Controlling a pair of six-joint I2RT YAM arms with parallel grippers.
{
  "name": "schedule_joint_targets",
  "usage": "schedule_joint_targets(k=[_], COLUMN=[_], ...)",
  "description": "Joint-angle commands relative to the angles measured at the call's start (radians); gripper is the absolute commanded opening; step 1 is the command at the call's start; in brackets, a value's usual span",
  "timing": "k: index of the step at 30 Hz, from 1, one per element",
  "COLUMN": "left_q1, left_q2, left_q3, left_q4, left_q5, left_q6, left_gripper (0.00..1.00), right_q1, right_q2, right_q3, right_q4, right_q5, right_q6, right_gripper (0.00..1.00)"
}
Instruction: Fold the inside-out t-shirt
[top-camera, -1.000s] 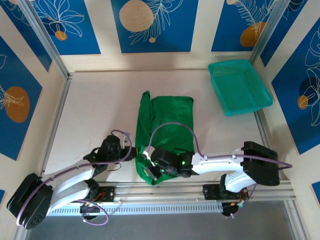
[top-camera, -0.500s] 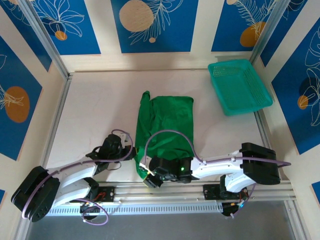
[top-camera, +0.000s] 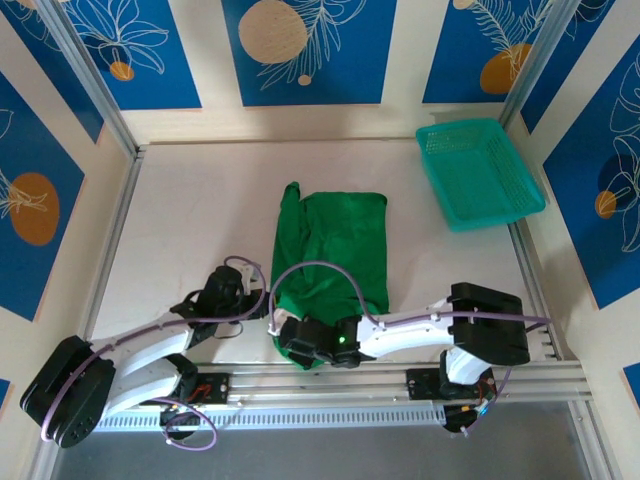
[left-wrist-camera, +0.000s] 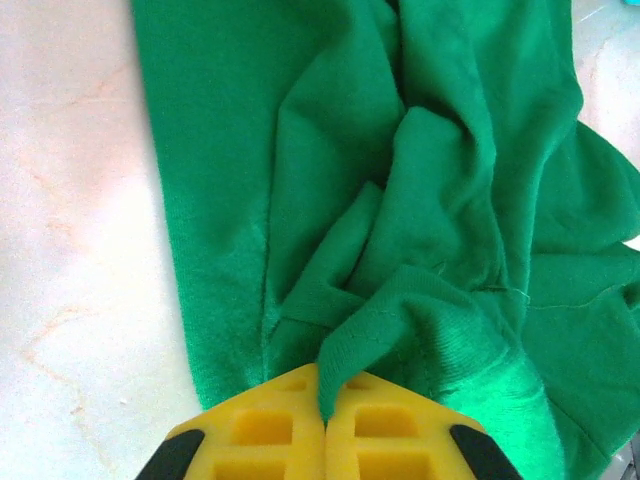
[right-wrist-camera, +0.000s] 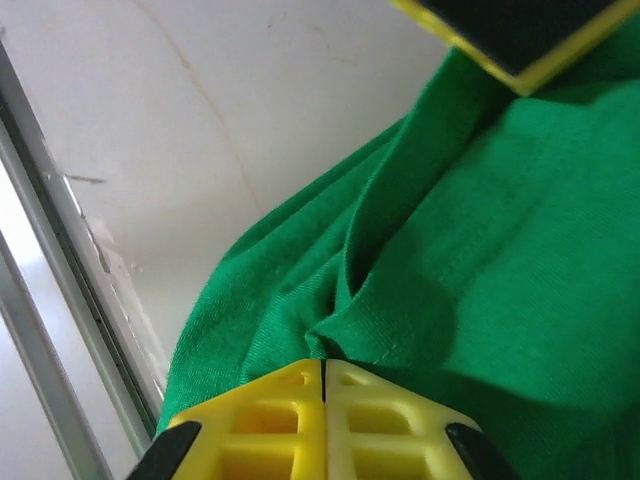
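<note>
The inside-out t-shirt (top-camera: 335, 250) is bright green and lies folded lengthwise in the middle of the table, wrinkled at its near end. At the shirt's near left edge my left gripper (top-camera: 262, 305) is shut, and a raised ridge of green cloth (left-wrist-camera: 400, 300) runs down between its yellow fingers (left-wrist-camera: 270, 425). My right gripper (top-camera: 283, 335) reaches in from the right at the near left corner of the shirt. It is shut too, pinching a small fold of the hem (right-wrist-camera: 340, 330) at its tips (right-wrist-camera: 323, 368). The two grippers sit close together.
A teal mesh basket (top-camera: 478, 172) stands at the back right of the table. An aluminium rail (top-camera: 400, 380) runs along the near edge just behind the grippers. Bare white tabletop (top-camera: 190, 220) lies left of the shirt.
My right gripper slid left along the shirt's near edge, opened briefly, then shut on the hem. The left gripper kept its grip and place.
</note>
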Motion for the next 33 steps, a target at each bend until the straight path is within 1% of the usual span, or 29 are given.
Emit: schedule_joint_targets(k=[1, 2, 3, 4, 6, 8, 11, 13, 16, 17, 19, 21, 23, 27, 31, 33], left_q1=[0.008, 0.008, 0.009, 0.010, 0.010, 0.010, 0.010, 0.010, 0.010, 0.010, 0.010, 0.010, 0.010, 0.010, 0.010, 0.010], left_q2=[-0.017, -0.019, -0.017, -0.014, -0.007, 0.002, 0.018, 0.024, 0.033, 0.035, 0.032, 0.015, -0.020, -0.100, -0.153, -0.157], left_q3=[0.040, 0.038, 0.039, 0.046, 0.067, 0.071, 0.065, 0.069, 0.047, 0.039, 0.034, 0.040, 0.046, 0.062, 0.031, 0.027], left_q4=[-0.024, -0.011, -0.006, -0.012, -0.038, -0.035, -0.006, -0.006, 0.051, 0.080, 0.098, 0.081, 0.034, -0.041, 0.015, 0.031], left_q5=[0.018, 0.010, 0.003, -0.005, -0.019, -0.031, -0.035, -0.039, -0.034, -0.021, 0.008, 0.035, 0.026, -0.015, -0.025, -0.014], left_q6=[0.016, 0.018, 0.027, 0.039, 0.060, 0.065, 0.071, 0.071, 0.075, 0.085, 0.106, 0.133, 0.166, 0.200, 0.192, 0.197], left_gripper=[0.00, 0.00, 0.00, 0.00, 0.00, 0.00, 0.00, 0.00, 0.08, 0.13, 0.21, 0.28, 0.35, 0.38, 0.38, 0.35], right_q1=[-0.029, -0.045, -0.052, -0.061, -0.103, -0.171, -0.241, -0.276, -0.328, -0.339, -0.348, -0.356, -0.373, -0.427, -0.486, -0.510], right_q2=[-0.146, -0.183, -0.211, -0.239, -0.285, -0.317, -0.331, -0.333, -0.324, -0.315, -0.305, -0.312, -0.324, -0.351, -0.372, -0.371], right_q3=[-0.026, -0.051, -0.073, -0.103, -0.144, -0.187, -0.242, -0.266, -0.289, -0.285, -0.272, -0.253, -0.237, -0.227, -0.229, -0.228], right_q4=[0.023, 0.055, 0.083, 0.122, 0.173, 0.231, 0.294, 0.320, 0.397, 0.409, 0.421, 0.414, 0.404, 0.389, 0.374, 0.378], right_q5=[-0.029, -0.092, -0.121, -0.159, -0.291, -0.466, -0.607, -0.672, -0.836, -0.872, -0.884, -0.868, -0.869, -0.871, -0.887, -0.910], right_q6=[0.008, 0.000, -0.003, -0.009, 0.002, 0.038, 0.069, 0.090, 0.131, 0.151, 0.188, 0.222, 0.246, 0.289, 0.299, 0.314], right_gripper=[0.03, 0.01, 0.01, 0.02, 0.04, 0.06, 0.00, 0.00, 0.00, 0.00, 0.00, 0.00, 0.00, 0.00, 0.00, 0.00])
